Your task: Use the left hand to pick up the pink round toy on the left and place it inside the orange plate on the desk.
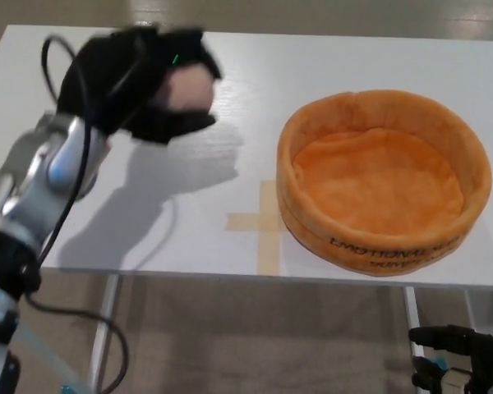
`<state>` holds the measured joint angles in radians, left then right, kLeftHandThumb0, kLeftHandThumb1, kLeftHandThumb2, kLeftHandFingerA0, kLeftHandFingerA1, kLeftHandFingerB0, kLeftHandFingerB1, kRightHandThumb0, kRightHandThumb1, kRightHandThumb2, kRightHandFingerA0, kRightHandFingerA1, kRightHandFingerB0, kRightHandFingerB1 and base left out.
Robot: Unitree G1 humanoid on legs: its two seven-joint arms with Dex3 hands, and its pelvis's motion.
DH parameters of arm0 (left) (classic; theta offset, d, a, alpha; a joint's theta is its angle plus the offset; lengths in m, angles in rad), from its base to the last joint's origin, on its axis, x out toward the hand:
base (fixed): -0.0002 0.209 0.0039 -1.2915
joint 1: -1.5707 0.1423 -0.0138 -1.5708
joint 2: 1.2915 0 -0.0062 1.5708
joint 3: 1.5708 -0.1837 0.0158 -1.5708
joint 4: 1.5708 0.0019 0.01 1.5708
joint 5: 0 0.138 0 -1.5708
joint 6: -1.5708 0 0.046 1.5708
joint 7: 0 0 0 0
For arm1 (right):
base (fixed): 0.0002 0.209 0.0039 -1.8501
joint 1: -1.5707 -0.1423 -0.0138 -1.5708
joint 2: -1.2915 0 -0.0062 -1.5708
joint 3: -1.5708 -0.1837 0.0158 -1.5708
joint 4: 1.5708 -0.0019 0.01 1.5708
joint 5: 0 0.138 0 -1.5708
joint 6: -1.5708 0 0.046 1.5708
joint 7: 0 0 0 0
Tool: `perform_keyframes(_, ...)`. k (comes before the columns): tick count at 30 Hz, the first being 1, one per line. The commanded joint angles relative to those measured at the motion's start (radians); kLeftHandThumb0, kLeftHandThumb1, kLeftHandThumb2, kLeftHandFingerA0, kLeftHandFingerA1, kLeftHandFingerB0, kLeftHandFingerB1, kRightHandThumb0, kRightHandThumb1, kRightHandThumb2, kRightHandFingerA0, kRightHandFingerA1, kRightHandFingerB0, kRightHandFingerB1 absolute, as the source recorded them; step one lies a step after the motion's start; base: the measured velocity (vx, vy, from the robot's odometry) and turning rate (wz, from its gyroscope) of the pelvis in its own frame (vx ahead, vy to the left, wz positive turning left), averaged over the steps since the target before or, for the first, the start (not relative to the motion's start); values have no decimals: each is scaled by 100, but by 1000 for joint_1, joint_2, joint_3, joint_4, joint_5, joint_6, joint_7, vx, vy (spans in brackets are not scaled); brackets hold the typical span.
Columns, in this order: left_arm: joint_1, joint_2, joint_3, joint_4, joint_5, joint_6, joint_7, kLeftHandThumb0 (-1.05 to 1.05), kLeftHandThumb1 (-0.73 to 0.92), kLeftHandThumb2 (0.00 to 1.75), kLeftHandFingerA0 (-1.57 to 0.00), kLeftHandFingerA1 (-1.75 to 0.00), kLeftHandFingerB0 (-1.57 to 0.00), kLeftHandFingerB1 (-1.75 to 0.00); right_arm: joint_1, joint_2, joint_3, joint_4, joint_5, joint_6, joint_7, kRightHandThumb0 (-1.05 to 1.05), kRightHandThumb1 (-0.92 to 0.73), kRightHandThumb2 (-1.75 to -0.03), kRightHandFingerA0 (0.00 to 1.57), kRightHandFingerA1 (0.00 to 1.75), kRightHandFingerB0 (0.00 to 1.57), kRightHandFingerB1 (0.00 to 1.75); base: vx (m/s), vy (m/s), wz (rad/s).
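A white counter (329, 61) fills most of the frame, with a tan tape cross (261, 222) near its lower middle and the orange plate (382, 180), soft-walled and empty, at centre right. In the upper left, the left hand (140, 82) is raised above the counter, clenched around the pink round toy (187, 89), casting a shadow below. The right hand (456, 365) sits in the lower right corner below the counter edge, fingers apart, holding nothing.

Toy (189, 89) left of plate (312, 209)

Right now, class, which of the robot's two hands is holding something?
The left hand, raised above the white table, with its fingers closed around the pink round toy. The right hand hangs below the table edge, holding nothing.
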<state>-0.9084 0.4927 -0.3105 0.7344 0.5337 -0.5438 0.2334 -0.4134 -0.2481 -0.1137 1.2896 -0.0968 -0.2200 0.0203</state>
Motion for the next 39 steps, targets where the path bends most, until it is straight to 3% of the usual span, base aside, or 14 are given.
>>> perform_keyframes(1, -54, -27, 8, -29, -15, -21, -54, -32, 75, 64, -71, -162, -79, -100, 2, -1, 0, 8, 4, 5, 2, -21, -61, -57, 78, 55, 69, 51, 0, 0, 0)
perform_keyframes(2, -97, -68, 4, -13, -48, -13, -111, -30, 77, 62, -67, -166, -65, -131, 3, 2, -7, 8, 12, 3, 7, -20, -61, -58, 78, 57, 68, 51, 0, 0, 0)
perform_keyframes(5, -141, -117, 4, 17, -77, -7, -160, -29, 75, 61, -71, -168, -61, -146, 4, 4, -2, 8, 5, -1, 3, -22, -61, -57, 80, 57, 69, 51, 0, 0, 0)
perform_keyframes(9, -242, -230, -7, 96, -110, 49, -269, -30, 76, 64, -73, -162, -73, -113, 6, 6, -1, 9, 4, 1, 7, -21, -62, -58, 78, 56, 68, 50, 0, 0, 0)
perform_keyframes(10, -263, -257, -9, 120, -109, 55, -276, -28, 74, 66, -79, -149, -81, -69, 6, 7, 2, 9, 0, 0, 4, -22, -62, -58, 79, 56, 69, 51, 0, 0, 0)
perform_keyframes(12, -275, -273, -6, 139, -101, 50, -270, -28, 74, 66, -79, -149, -81, -69, 6, 7, 4, 9, -2, -2, 1, -22, -62, -58, 79, 56, 69, 51, 0, 0, 0)
perform_keyframes(13, -284, -293, -16, 148, -89, 62, -264, -23, 74, 62, -77, -154, -77, -103, 5, 9, -1, 8, 4, 2, 4, -21, -61, -58, 77, 56, 69, 50, 0, 0, 0)
perform_keyframes(24, -306, -434, -97, 260, -32, 55, -222, -20, 73, 59, -68, -160, -64, -139, -2, 22, -23, 9, 22, 6, 12, -20, -62, -58, 78, 57, 69, 51, 0, 0, 0)
perform_keyframes(25, -308, -434, -101, 266, -33, 59, -239, -24, 69, 65, -77, -145, -78, -89, -3, 22, -21, 9, 19, 6, 9, -20, -62, -58, 79, 57, 69, 51, 0, 0, 0)
perform_keyframes(26, -309, -435, -105, 271, -33, 62, -249, -24, 69, 65, -77, -145, -78, -89, -3, 22, -21, 9, 17, 6, 7, -20, -62, -58, 79, 57, 69, 51, 0, 0, 0)
perform_keyframes(27, -319, -425, -136, 267, -23, 129, -381, -74, 47, 79, 0, -8, -10, -24, -3, 23, -21, 9, 17, 7, 6, -20, -61, -58, 79, 57, 69, 52, 0, 0, 0)
perform_keyframes(30, -334, -410, -184, 257, -9, 230, -574, -74, 47, 79, 0, -8, -10, -24, -3, 25, -23, 8, 18, 7, 5, -20, -61, -58, 79, 57, 69, 52, 0, 0, 0)
perform_keyframes(31, -329, -410, -188, 270, -8, 232, -583, -84, 48, 86, 0, 0, 0, -3, -3, 24, -20, 8, 15, 6, 6, -20, -62, -58, 78, 57, 69, 51, 0, 0, 0)
perform_keyframes(39, -330, -400, -228, 313, 15, 241, -588, -95, 53, 97, 0, 0, 0, -2, -5, 20, -13, 9, 6, 12, 4, -21, -62, -58, 79, 55, 69, 50, 0, 0, 0)
